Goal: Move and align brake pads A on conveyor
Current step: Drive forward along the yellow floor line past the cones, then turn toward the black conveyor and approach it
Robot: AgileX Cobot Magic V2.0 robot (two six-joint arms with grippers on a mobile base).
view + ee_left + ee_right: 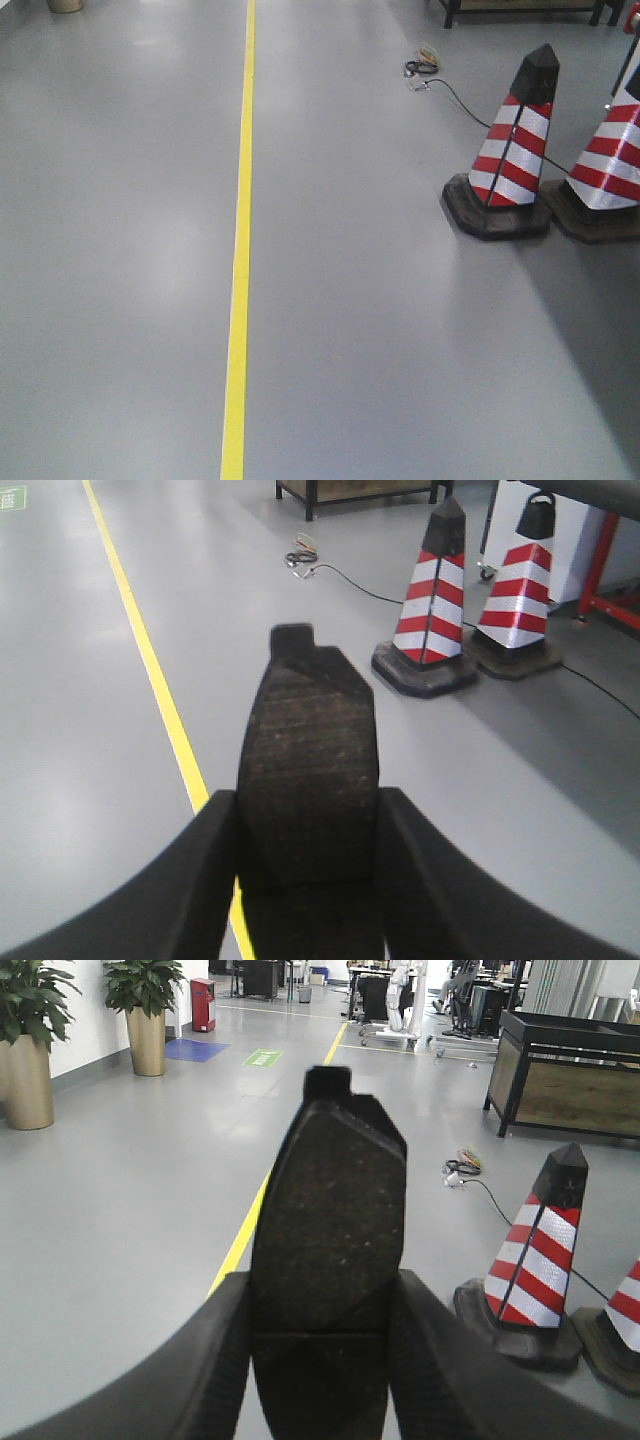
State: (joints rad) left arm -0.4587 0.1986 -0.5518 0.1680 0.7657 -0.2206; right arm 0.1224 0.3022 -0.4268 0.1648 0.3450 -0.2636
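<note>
My left gripper (pixel 305 870) is shut on a dark-grey brake pad (pixel 308 750), which stands up between its fingers above the grey floor. My right gripper (pixel 322 1360) is shut on another dark brake pad (pixel 328 1210), held the same way, with a thin groove across it near the fingers. The other brake pads and the conveyor are out of view. Neither gripper shows in the front-facing view.
A yellow floor line (pixel 238 270) runs down the grey floor. Two red-and-white striped cones (pixel 515 150) (pixel 612 150) stand at the right, with a black cable (pixel 440 85) beside them. A dark crate (pixel 570 1070) and potted plants (pixel 25 1040) stand farther off.
</note>
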